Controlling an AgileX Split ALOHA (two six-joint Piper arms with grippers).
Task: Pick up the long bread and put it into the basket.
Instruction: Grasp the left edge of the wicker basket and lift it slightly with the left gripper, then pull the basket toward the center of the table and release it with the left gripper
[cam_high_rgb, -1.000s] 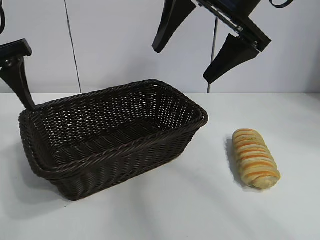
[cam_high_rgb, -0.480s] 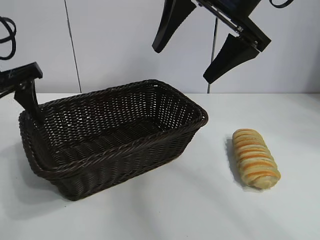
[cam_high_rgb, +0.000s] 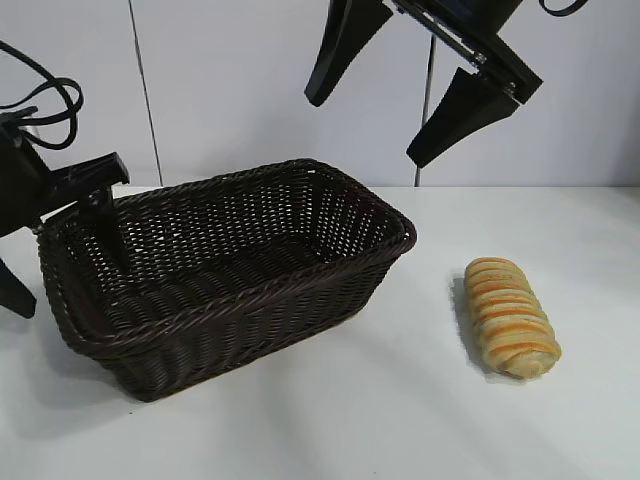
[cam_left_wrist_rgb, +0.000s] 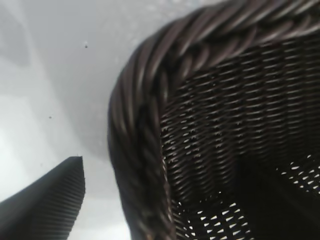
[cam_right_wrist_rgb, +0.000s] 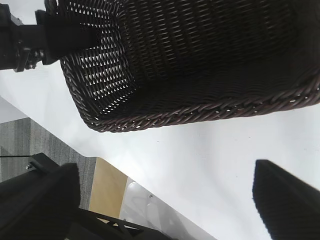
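The long bread (cam_high_rgb: 511, 317) lies below the right gripper (cam_high_rgb: 375, 125), whose fingers are spread wide, long axis running toward the camera. The left gripper (cam_high_rgb: 62, 258) straddles the basket (cam_high_rgb: 240, 290) rim, grip unclear.

Left gripper (cam_high_rgb: 60, 262) low, right gripper (cam_high_rgb: 375, 125) high.

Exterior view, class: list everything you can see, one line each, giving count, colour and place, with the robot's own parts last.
basket: one, dark brown wicker, left half of the table.
long bread: one, golden-tan with orange-brown stripes, on the table right of the basket, apart from it.
table: one, white, under both.
left claw: one, black, straddling the basket's left rim, one finger inside, one outside.
right claw: one, black, open, raised above the basket's right end.
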